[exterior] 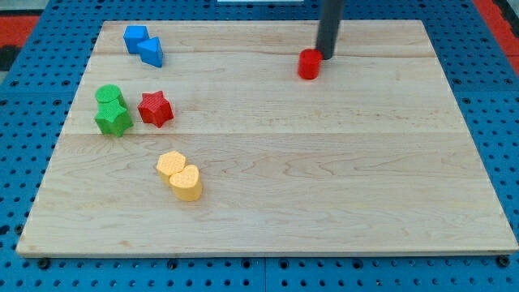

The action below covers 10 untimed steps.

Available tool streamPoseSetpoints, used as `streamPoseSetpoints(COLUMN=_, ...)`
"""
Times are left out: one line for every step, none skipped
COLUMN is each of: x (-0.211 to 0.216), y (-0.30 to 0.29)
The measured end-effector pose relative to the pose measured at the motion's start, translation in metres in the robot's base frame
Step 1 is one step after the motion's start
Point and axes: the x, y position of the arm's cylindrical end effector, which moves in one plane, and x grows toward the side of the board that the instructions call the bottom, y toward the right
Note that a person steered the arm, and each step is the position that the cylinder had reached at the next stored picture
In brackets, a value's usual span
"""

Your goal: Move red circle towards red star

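Note:
The red circle (pixel 308 64) sits near the view's top, right of centre, on the wooden board (pixel 324 162). My tip (pixel 326 57) stands just to its upper right, touching or almost touching it. The red star (pixel 155 109) lies far to the view's left, a little lower than the circle.
A green circle (pixel 109 96) and a green star (pixel 113 120) sit just left of the red star. Two blue blocks (pixel 143 45) lie at the top left. Two yellow blocks (pixel 179 175) lie below the red star. Blue pegboard surrounds the board.

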Motion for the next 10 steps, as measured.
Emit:
streamPoseSetpoints(x=0.030, y=-0.037)
streamPoseSetpoints(x=0.056, y=-0.056)
streamPoseSetpoints(x=0.056, y=-0.057)
streamPoseSetpoints(x=0.056, y=-0.057)
streamPoseSetpoints(x=0.056, y=-0.057)
streamPoseSetpoints(x=0.056, y=-0.057)
streamPoseSetpoints(x=0.056, y=-0.057)
streamPoseSetpoints(x=0.066, y=-0.057)
streamPoseSetpoints(x=0.087, y=-0.074)
streamPoseSetpoints(x=0.109, y=-0.067)
